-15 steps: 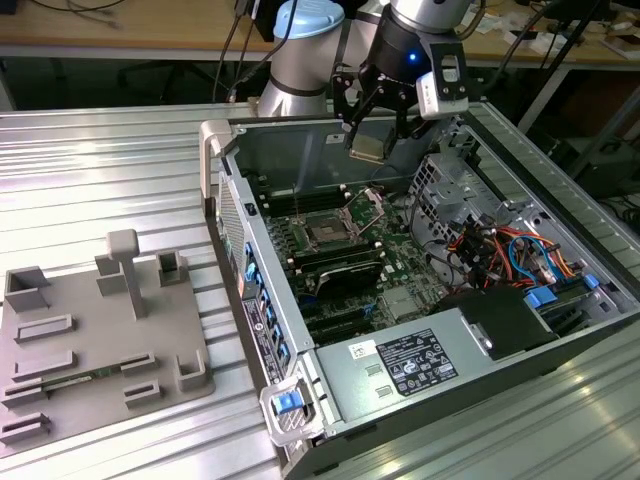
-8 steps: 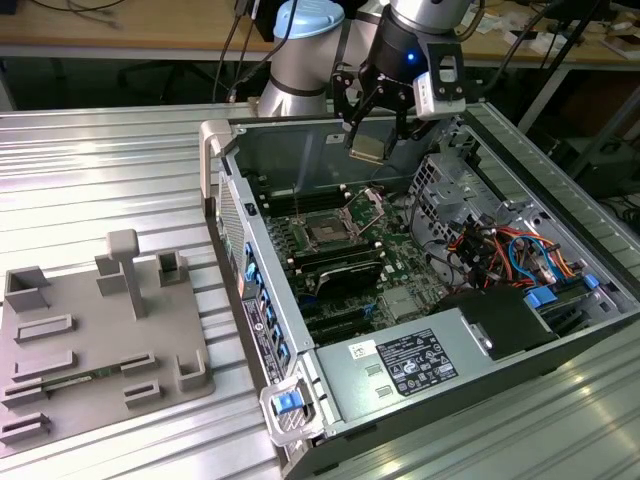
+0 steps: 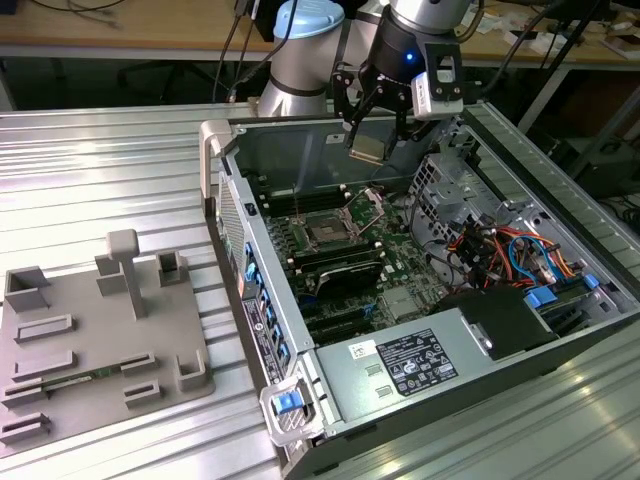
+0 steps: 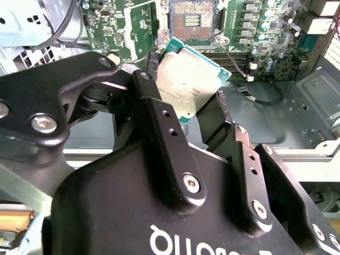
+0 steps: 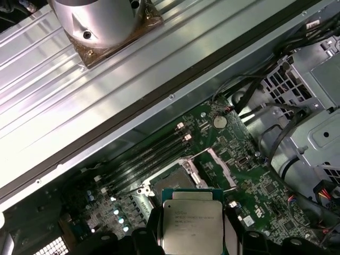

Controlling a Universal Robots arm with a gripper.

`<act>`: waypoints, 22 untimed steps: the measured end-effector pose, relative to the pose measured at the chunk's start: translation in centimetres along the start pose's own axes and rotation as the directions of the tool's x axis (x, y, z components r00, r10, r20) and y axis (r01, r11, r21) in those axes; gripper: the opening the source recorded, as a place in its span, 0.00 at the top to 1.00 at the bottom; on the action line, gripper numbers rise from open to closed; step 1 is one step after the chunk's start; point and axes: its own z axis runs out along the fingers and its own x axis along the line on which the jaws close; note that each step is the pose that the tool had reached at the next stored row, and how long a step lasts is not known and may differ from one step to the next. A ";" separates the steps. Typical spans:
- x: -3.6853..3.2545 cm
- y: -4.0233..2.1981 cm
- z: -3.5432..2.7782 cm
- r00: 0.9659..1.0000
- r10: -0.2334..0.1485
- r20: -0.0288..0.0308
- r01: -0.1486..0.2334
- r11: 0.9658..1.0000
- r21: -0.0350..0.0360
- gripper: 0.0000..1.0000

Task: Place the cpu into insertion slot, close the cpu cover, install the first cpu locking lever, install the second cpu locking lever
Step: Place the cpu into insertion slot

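1. Exterior view first: I see the gripper (image 3: 368, 143) hanging over the back of the open computer case (image 3: 222, 150), its black fingers clamped on the cpu (image 3: 366, 152).
2. The chip is in the air, clear of the motherboard (image 3: 400, 272), and held tilted rather than flat.
3. In the second wrist view the cpu (image 4: 188, 79) is a flat square with a dull silver-grey metal top and a thin green rim around it. One corner points away from the gripper (image 4: 183, 103).
4. One finger (image 4: 159, 119) presses one edge of the chip and the other finger presses the opposite edge.
5. In the first wrist view the cpu (image 5: 192, 226) faces up at me, its grey lid carrying faint print, with the gripper (image 5: 192, 236) closed on it from both sides.
6. The insertion slot (image 5: 172, 183) lies on the board just beyond the chip, bare and dark inside its metal rim; I see it in the second wrist view too (image 4: 194, 16).
7. The cpu cover (image 5: 220, 168) stands swung up beside the slot, a thin metal frame.
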 end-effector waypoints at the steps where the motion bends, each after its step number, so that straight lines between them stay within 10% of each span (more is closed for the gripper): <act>1: 0.00 0.00 0.01 1.000 0.003 0.000 -0.003 1.000 0.000 0.45; 22: 0.04 -0.04 0.10 0.996 0.085 0.008 -0.085 0.996 -0.002 0.45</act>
